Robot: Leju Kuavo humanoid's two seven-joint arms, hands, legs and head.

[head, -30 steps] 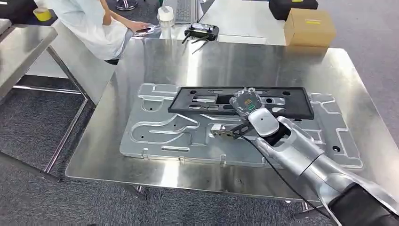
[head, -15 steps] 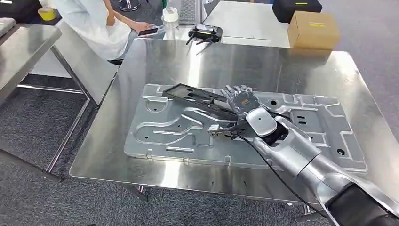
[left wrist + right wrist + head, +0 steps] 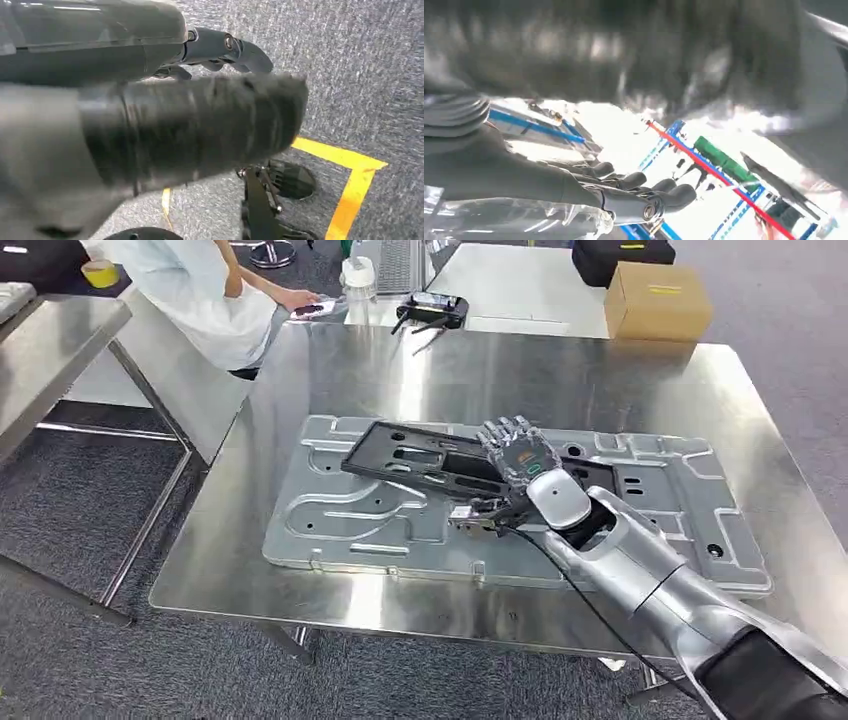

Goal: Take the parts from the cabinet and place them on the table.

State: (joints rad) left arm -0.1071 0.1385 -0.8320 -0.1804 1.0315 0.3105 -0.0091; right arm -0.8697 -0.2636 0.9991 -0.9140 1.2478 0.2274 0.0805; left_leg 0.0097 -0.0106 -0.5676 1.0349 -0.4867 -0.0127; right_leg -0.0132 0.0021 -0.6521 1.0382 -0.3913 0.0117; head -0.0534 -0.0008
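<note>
The black frame [image 3: 425, 461] lies across the big stamped metal panel [image 3: 340, 520] on the counter [image 3: 480, 370], stretching away from my right hand [image 3: 515, 455] toward my left side, with its near end sticking out to the right past my palm. It looks like a moulded plastic piece: long, thin, full of cut-outs, so I judge it light and fairly stiff but liable to twist or swing if I hold it at one end alone. Its face looks smooth, and on sheet metal it will likely slide easily. The best hold, I think, is across one of the long rails near the middle, fingers through a cut-out, so that the weight balances.

My right arm reaches forward from the lower right over the panel, wrist roughly level, palm down over the frame's right-hand part. My fingers point ahead and lie slightly spread; I cannot tell whether my thumb still pinches the edge beneath, or whether I merely rest on it. My left hand [image 3: 220, 47] hangs at my side above the carpet, its fingers loosely curled on nothing.
</note>
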